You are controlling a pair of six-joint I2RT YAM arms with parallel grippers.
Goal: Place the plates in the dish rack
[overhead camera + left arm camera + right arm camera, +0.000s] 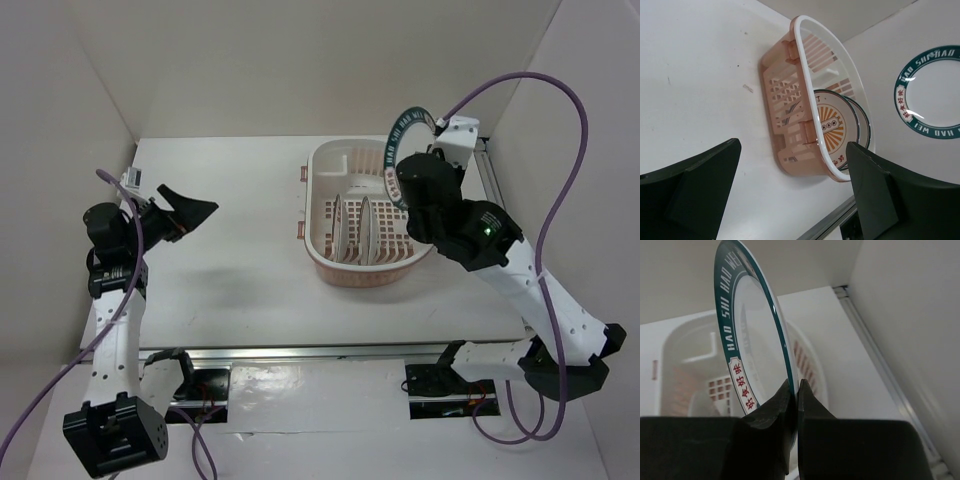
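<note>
**Plates: two racked, one held over the dish rack**

Left gripper (190, 200): jaws wide apart, empty, hovering over the left part of the white table (230, 285), well apart from the rack, pointed toward it.

Dish rack (365, 275): pale pink-cream oval basket with slotted sides and a grid base, sitting on the table right of centre.

Orange-centred plate (830, 125): standing upright on edge inside the rack, patterned face turned toward the left arm, left-hand of the two racked plates in the top view.

Second plate (368, 230): upright on edge just beside the first, on its right, inside the rack. Pattern mostly hidden behind the orange one in the left wrist view.

Teal-rimmed plate (755, 340): white centre, dark teal lettered rim, red characters on a white patch. Raised on edge above the far right end of the rack.

Right gripper (796, 390): fingers pinched together on the lower rim of the teal-rimmed plate, one on each face.
</note>
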